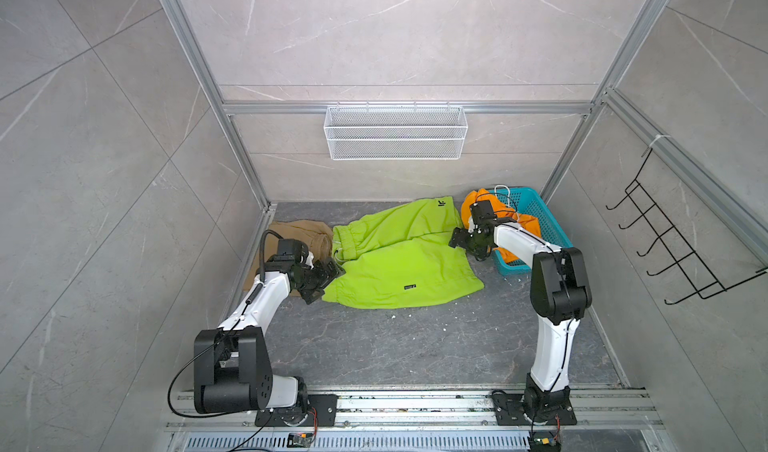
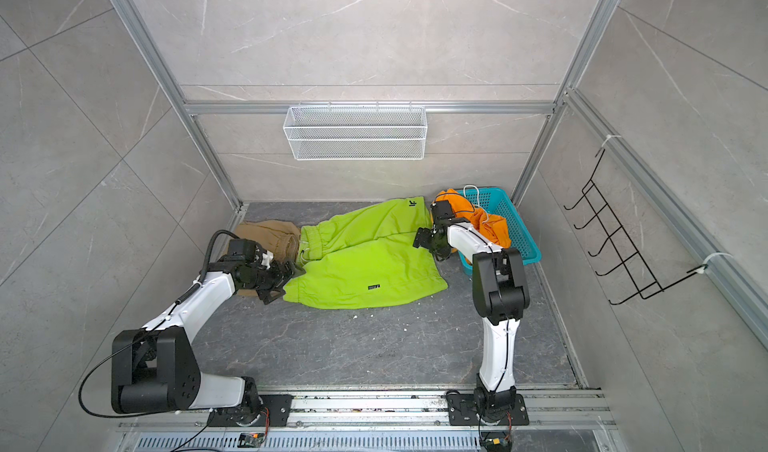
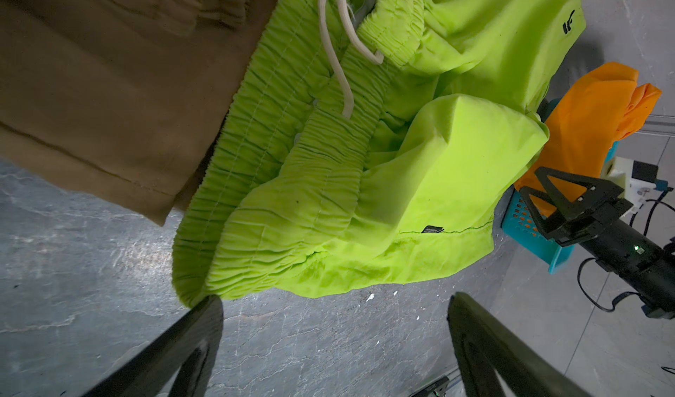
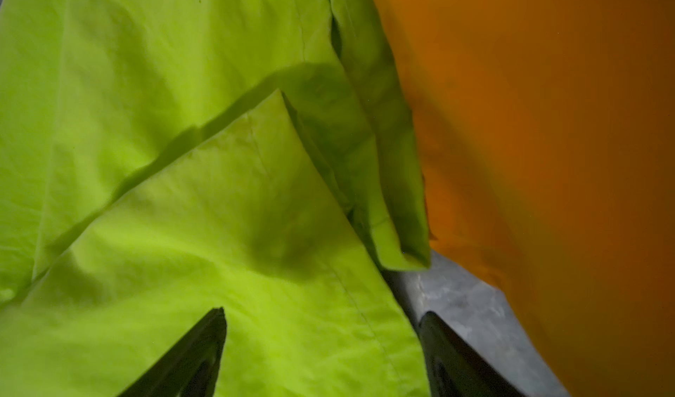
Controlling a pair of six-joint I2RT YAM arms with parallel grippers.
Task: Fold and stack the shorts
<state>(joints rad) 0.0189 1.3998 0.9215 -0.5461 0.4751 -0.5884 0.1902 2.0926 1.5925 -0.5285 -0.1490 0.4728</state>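
The dark gray floor holds everything. The biggest thing on it is the green shorts. They lie spread out and mostly flat near the back. Their long way runs across the floor from left to right in both top views. The bunched waist is at the left end and the two legs point right, opening like a V: one leg goes toward the back right, the other toward the front right.

The tan shorts lie at the back left, partly under the left arm. Their edge touches the green waist. I cannot tell which way they point.

The teal basket sits in the back right corner. The orange shorts are in it, all bunched up and hanging over its left rim, so they have no clear long way.

The left gripper is low at the front corner of the green waist. Its fingers are spread wide and hold nothing. One fingertip is right at the waist corner.

The right gripper is over the right edge of the green shorts, beside the basket. Its fingers are wide apart too, with no cloth pinched.

A white drawstring hangs out of the green waist. Two small dark labels show on the green legs – one near the back hem, one near the front hem.
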